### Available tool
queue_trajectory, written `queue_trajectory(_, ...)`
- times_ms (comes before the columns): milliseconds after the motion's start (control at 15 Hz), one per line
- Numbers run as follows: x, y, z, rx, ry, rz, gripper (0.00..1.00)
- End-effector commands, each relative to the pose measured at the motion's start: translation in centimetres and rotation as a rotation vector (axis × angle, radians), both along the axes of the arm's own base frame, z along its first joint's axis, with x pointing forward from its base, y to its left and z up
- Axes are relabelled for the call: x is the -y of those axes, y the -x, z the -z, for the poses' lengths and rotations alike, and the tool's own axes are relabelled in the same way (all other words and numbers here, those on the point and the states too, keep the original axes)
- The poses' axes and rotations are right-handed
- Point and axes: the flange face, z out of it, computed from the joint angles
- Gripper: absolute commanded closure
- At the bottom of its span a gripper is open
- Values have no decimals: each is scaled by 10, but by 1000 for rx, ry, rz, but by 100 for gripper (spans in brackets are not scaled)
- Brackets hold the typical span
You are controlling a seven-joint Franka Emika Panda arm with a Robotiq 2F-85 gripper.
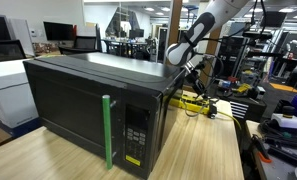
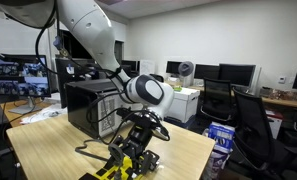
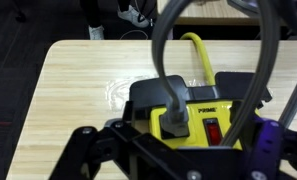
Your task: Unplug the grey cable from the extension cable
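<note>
fingers seemingly spread, grey cable plugged into extension cable

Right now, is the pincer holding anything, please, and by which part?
Cannot tell: the pincer sits at the grey cable where its plug enters the strip, but any contact is hidden.

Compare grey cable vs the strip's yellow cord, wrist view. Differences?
Colour: the grey cable is dark grey; the yellow cord is bright yellow. Pose: the grey cable rises from a plug on top of the extension cable; the yellow cord leaves its far end and lies along the table. Both join the extension cable.
</note>
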Motion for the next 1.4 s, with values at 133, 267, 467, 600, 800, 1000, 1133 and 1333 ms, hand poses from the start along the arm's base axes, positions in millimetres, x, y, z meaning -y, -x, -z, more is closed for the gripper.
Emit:
queue_trajectory(133, 13, 11, -5, -38, 12, -26, 47)
queue_trajectory(267, 12, 11, -4, -38, 10, -34, 60)
queue_trajectory(467, 9, 9, -4, -21, -8, -44, 81)
queue_trajectory(600, 5, 5, -4, -1, -27, -64, 94)
queue_trajectory(800, 0, 3, -7, 0, -37, -95, 93)
queue_trajectory(1000, -9, 1, -20, -31, -7, -119, 92)
queue_trajectory(1133, -16, -2, -25, -56, 28, -137, 92)
queue_trajectory(1333, -27, -5, -30, -84, 59, -163, 92)
